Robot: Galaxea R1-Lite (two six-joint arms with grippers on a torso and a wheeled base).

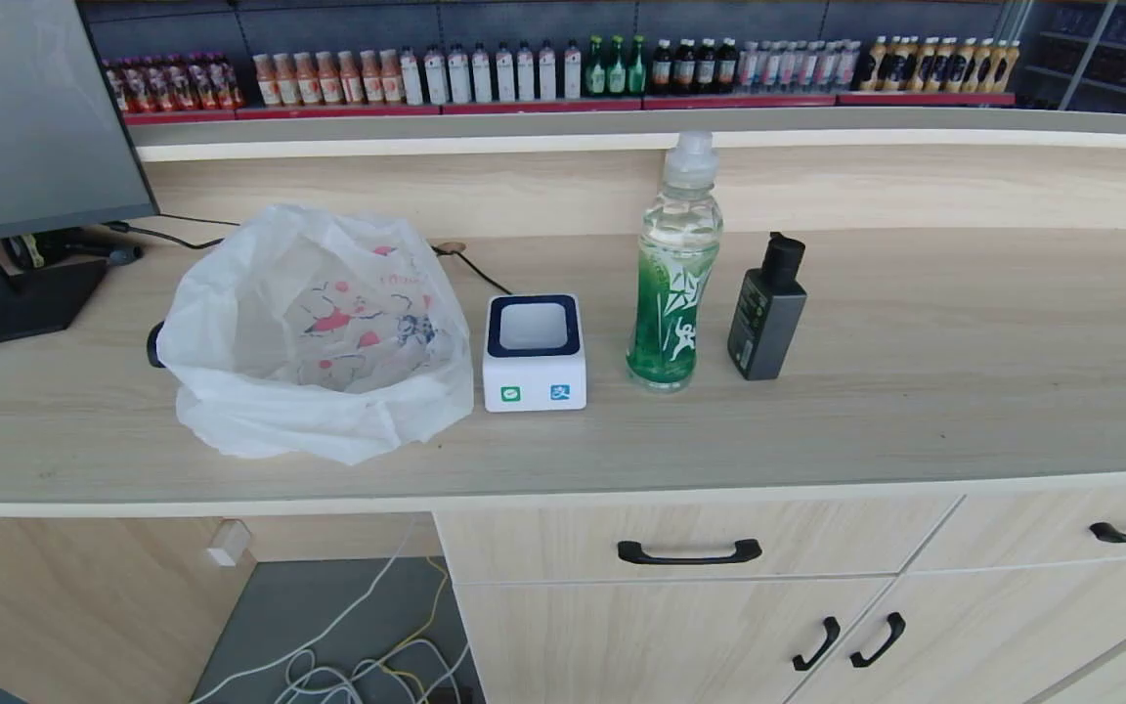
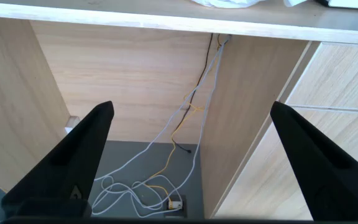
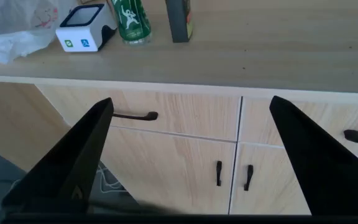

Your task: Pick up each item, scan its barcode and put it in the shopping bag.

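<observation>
A white plastic shopping bag point(image 1: 319, 332) stands open on the wooden counter point(image 1: 915, 391), left of centre. Just right of it sits a small white scanner box point(image 1: 534, 352) with a dark-rimmed window on top. A clear bottle with a green label point(image 1: 672, 269) stands upright to the scanner's right, and a small dark pump bottle point(image 1: 766, 311) stands beside that. My left gripper point(image 2: 188, 165) is open in front of the counter, higher than its top, facing the kneehole with its cables. My right gripper point(image 3: 188, 165) is open in front of the cabinet, higher than the countertop; past it I see the scanner box point(image 3: 82, 29) and green-label bottle point(image 3: 132, 18).
A monitor point(image 1: 30, 117) on a black stand occupies the counter's far left. A raised wooden ledge point(image 1: 622, 147) runs behind the counter, with shelves of drinks beyond. Drawers and doors with black handles point(image 1: 688, 553) lie below the counter; loose cables point(image 2: 160, 180) lie on the floor.
</observation>
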